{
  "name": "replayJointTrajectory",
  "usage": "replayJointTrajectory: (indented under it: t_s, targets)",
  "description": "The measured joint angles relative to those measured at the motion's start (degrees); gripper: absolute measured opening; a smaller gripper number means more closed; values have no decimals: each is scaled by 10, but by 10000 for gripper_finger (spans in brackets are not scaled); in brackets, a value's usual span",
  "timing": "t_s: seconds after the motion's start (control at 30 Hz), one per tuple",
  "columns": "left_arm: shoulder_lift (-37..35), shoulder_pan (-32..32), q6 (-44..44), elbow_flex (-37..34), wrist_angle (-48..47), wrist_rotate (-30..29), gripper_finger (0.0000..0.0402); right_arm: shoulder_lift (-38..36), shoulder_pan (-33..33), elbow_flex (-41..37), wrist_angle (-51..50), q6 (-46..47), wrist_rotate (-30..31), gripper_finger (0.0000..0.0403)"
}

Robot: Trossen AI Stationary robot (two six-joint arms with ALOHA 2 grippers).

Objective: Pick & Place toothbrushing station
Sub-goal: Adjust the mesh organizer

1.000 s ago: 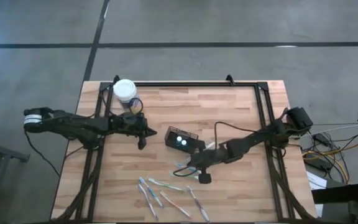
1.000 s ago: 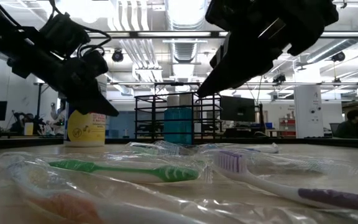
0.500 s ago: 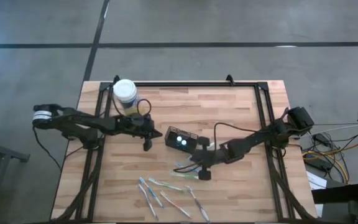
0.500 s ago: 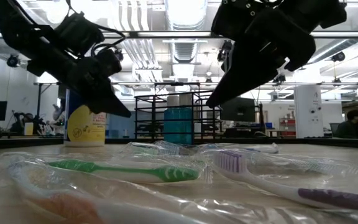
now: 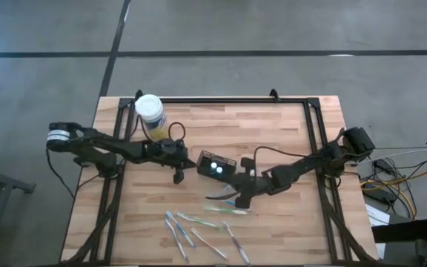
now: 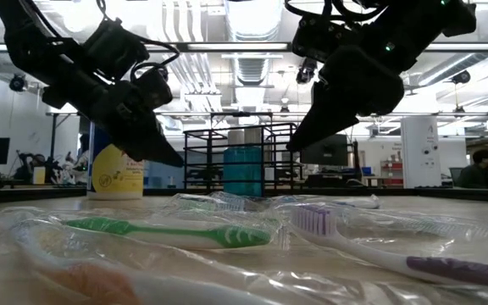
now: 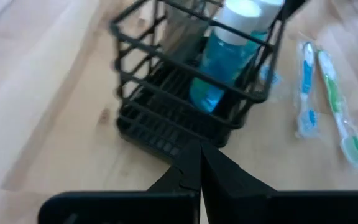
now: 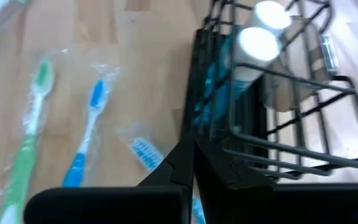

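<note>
The toothbrushing station, a black wire-mesh caddy (image 5: 219,167), stands on its base on the wooden table and holds two blue bottles with white caps (image 7: 229,50). My left gripper (image 5: 178,175) is shut, close to the caddy's left side; its tips (image 7: 197,149) are at the caddy's lower wall. My right gripper (image 5: 239,194) is shut, at the caddy's near right corner (image 8: 197,93). A wrapped blue and a wrapped green toothbrush (image 8: 86,130) lie flat on the table beside it. My left gripper's shut fingertips (image 7: 191,155) are right at the caddy's lower edge (image 7: 160,140); whether they touch it I cannot tell. My right gripper's shut fingertips (image 8: 185,155) are beside the caddy's corner post (image 8: 199,81); whether they touch it I cannot tell.
A yellow jar with a white lid (image 5: 149,111) stands at the far left. Several wrapped toothbrushes (image 5: 199,231) lie near the table's near edge, and more lie just near of the caddy (image 5: 224,205). A black frame (image 5: 310,104) runs round the table.
My left gripper has gone toward the table's right edge, closer to the caddy. My right gripper has gone toward the far edge, up to the caddy's near right corner. Both have stayed shut.
</note>
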Motion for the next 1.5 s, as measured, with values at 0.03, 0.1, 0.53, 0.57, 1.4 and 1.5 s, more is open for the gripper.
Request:
replayJointTrajectory:
  t_s: [0.03, 0.1, 0.53, 0.57, 1.4, 1.5]
  targets:
    - [4, -4, 0, 2, 0, 0, 1, 0, -1, 0, 0, 0, 4, 8]
    - [11, -11, -1, 6, 0, -2, 2, 0, -2, 0, -1, 3, 8, 8]
    - [17, -34, -2, 21, 2, -1, 2, 0, -3, 0, -50, 41, 31, 8]
    - [18, -36, -3, 22, 2, -1, 2, 0, -3, 0, -50, 41, 32, 8]
    - [70, -64, 3, 56, 2, -3, 2, 0, -26, 0, -91, 80, 59, 8]
    - [68, -64, 4, 56, 3, -3, 2, 0, -32, 0, -94, 82, 63, 8]
